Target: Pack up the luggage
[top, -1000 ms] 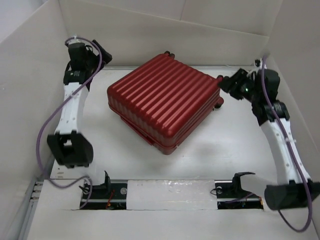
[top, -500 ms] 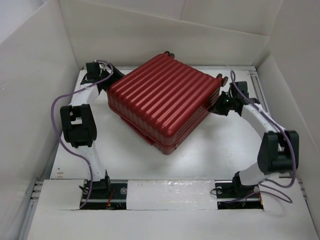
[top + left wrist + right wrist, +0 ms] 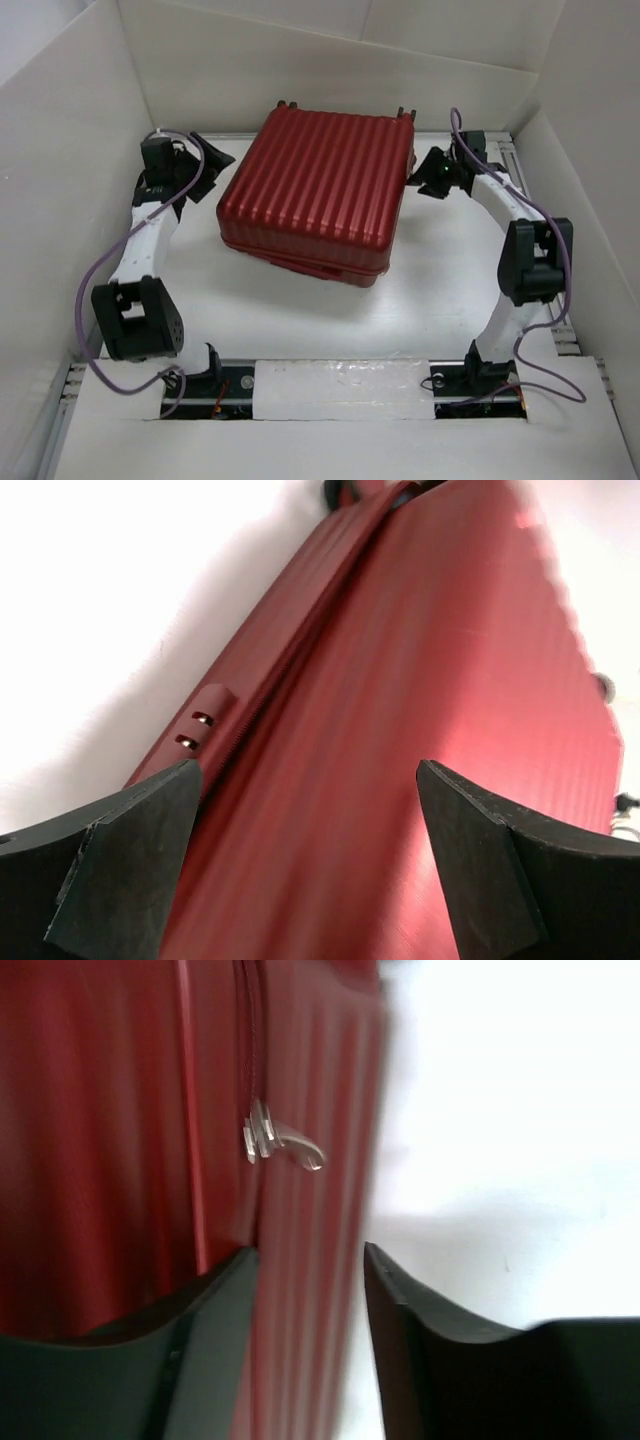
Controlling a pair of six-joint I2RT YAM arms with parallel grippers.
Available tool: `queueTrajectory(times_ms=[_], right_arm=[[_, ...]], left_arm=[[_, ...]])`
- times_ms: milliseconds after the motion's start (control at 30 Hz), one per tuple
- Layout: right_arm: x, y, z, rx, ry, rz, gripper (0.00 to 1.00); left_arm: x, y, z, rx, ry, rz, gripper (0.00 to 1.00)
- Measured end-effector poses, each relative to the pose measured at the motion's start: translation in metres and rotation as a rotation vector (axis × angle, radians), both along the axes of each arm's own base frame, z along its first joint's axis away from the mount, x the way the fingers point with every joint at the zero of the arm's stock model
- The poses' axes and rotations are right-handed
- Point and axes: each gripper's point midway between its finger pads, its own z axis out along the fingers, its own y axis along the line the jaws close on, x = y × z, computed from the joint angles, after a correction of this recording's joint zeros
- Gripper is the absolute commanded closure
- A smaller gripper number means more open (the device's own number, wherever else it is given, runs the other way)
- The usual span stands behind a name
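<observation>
The left arm reaches up the left side of the table, a purple cable looping off it. The left gripper sits just beside the left edge of the luggage. Its jaws are spread wide and hold nothing. In the left wrist view both dark fingers stand far apart at the bottom corners, with the red shell filling the space ahead of the left gripper. A zip seam runs up the shell there, with two small metal studs beside it.

The luggage lies flat and shut in the middle of the table towards the far wall, ribbed side up. Two dark wheels poke out at its far edge.

The right gripper is just beside the right edge of the luggage, at the end of the right arm. In the right wrist view the right gripper has its jaws parted with a moderate gap, gripping nothing. A strip of red shell and bare table show through the gap. A silver zip pull hangs on the seam ahead of the fingers. The view is blurred, so I cannot tell whether a pad touches the shell
</observation>
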Motion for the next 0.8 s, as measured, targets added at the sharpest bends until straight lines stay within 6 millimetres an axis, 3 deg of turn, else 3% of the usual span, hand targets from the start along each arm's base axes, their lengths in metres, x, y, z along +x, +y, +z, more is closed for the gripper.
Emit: queueTrajectory(times_ms=[67, 133, 200, 267, 333, 367, 400, 500, 533, 633, 700, 800], right_arm=[[-0.019, -0.003, -0.001, 0.003, -0.001, -0.001, 0.38], [-0.051, -0.001, 0.006, 0.024, -0.001, 0.018, 0.35], [-0.085, 0.003, 0.022, 0.047, -0.033, 0.047, 0.35], [-0.117, 0.009, 0.043, 0.073, -0.105, 0.085, 0.58], [-0.139, 0.013, 0.055, 0.077, -0.161, 0.111, 0.81], [-0.151, 0.017, 0.06, 0.078, -0.192, 0.122, 0.95], [-0.164, 0.02, 0.065, 0.075, -0.226, 0.135, 0.98], [-0.206, 0.035, 0.087, 0.052, -0.358, 0.17, 0.92], [-0.216, 0.037, 0.097, 0.047, -0.41, 0.173, 0.96], [-0.231, 0.037, 0.119, 0.046, -0.539, 0.154, 1.0], [-0.231, 0.037, 0.11, 0.044, -0.523, 0.159, 1.0], [-0.228, 0.048, 0.077, 0.054, -0.423, 0.215, 1.0]], left_arm=[[-0.009, 0.006, 0.032, 0.048, -0.048, 0.021, 0.12], [-0.015, 0.006, 0.083, 0.108, -0.14, 0.038, 0.14], [-0.027, -0.002, 0.14, 0.168, -0.258, 0.048, 0.23], [-0.052, -0.033, 0.182, 0.201, -0.367, 0.015, 0.49], [-0.09, -0.073, 0.196, 0.179, -0.426, -0.087, 0.62], [-0.112, -0.087, 0.192, 0.161, -0.43, -0.138, 0.68], [-0.13, -0.091, 0.183, 0.146, -0.419, -0.162, 0.71], [-0.163, -0.079, 0.143, 0.14, -0.333, -0.143, 0.75], [-0.173, -0.074, 0.125, 0.145, -0.288, -0.135, 0.75], [-0.198, -0.065, 0.072, 0.144, -0.15, -0.11, 0.74], [-0.212, -0.063, 0.031, 0.121, -0.055, -0.094, 0.69], [-0.23, -0.067, -0.028, 0.042, 0.076, -0.078, 0.66]])
